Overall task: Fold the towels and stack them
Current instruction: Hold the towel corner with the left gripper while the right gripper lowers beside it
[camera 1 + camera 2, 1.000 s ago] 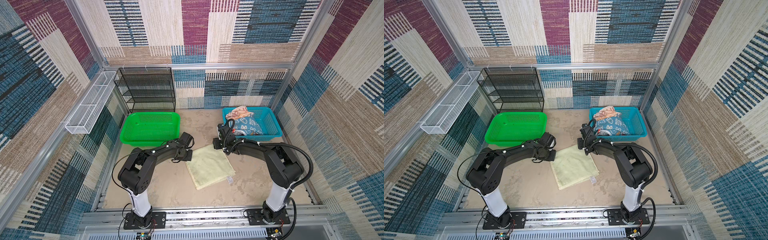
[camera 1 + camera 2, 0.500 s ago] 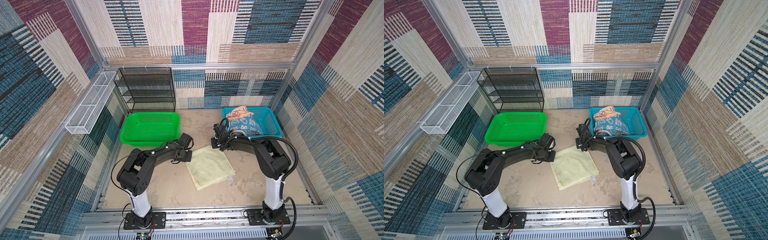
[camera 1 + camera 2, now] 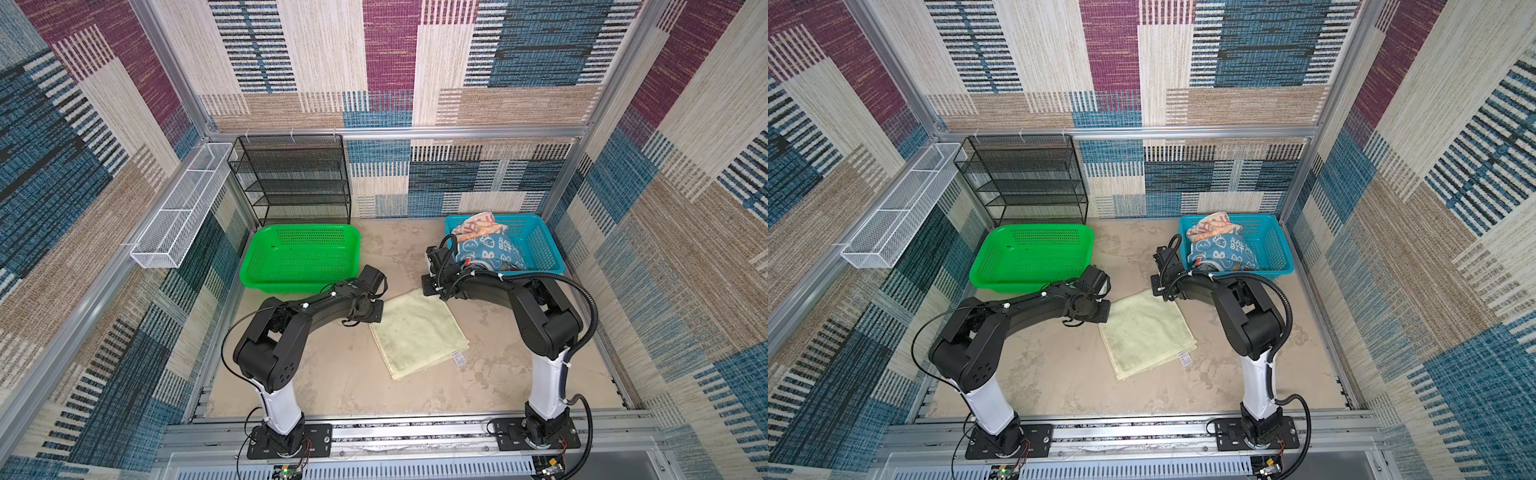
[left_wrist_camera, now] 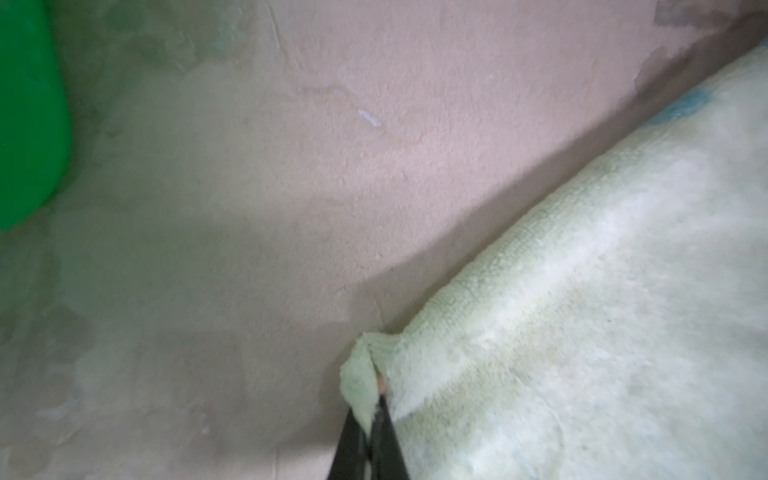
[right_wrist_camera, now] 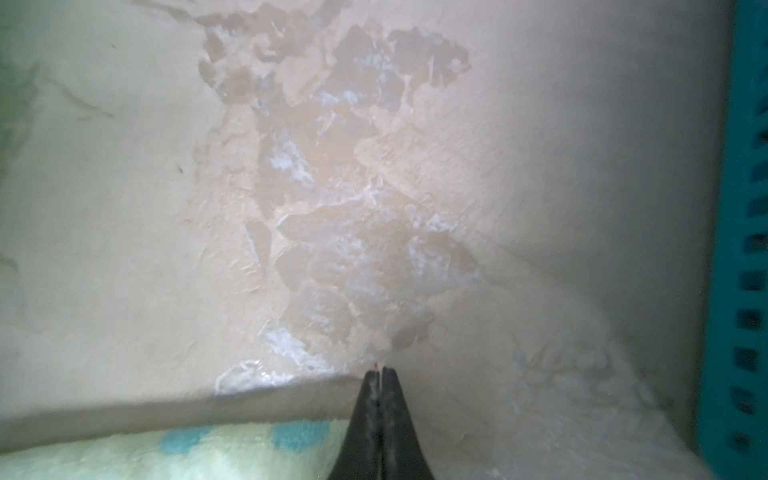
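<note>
The soft, limp pale aqua-and-cream terry towel (image 3: 415, 328) lies flat on the counter (image 3: 332, 374) near the green plastic basket (image 3: 291, 286), best taken by its corners: the left tool (image 4: 376, 397) clamps one corner, while the right tool (image 5: 379, 370) is pressed together on another.

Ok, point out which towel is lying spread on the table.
The pale cream towel, its corner pinched by the left end effector. The rabbit-print towel and coral towel are bunched in the blue basket.
</note>
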